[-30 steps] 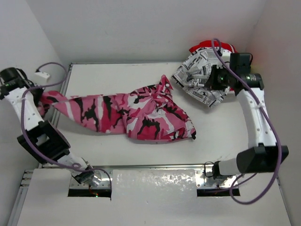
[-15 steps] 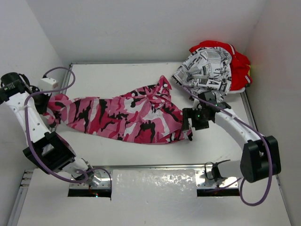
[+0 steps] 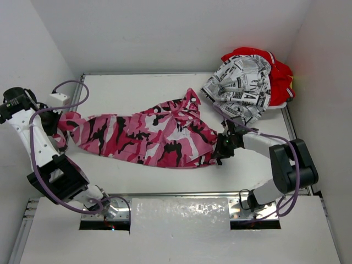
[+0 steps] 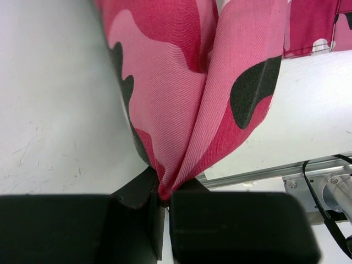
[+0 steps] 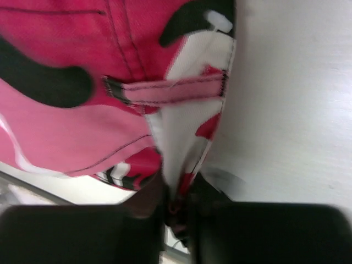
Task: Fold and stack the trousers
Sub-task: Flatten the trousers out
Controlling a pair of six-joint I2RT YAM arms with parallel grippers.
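Your left gripper [image 4: 162, 195] and right gripper [image 5: 177, 204] are both pinching the long pink, white, black and crimson camouflage cloth trousers [image 3: 148, 132].

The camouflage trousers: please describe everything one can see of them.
The camouflage trousers are woven twill-like cloth in pink, crimson, white and black patches, with stitched seams and a belt loop at the waist. They lie stretched across the white table, wrinkled, legs toward the left, waist toward the right. The left tool is shut on a leg end and the right tool on the waist edge. Their upper corner comes close to the newsprint-patterned garment.
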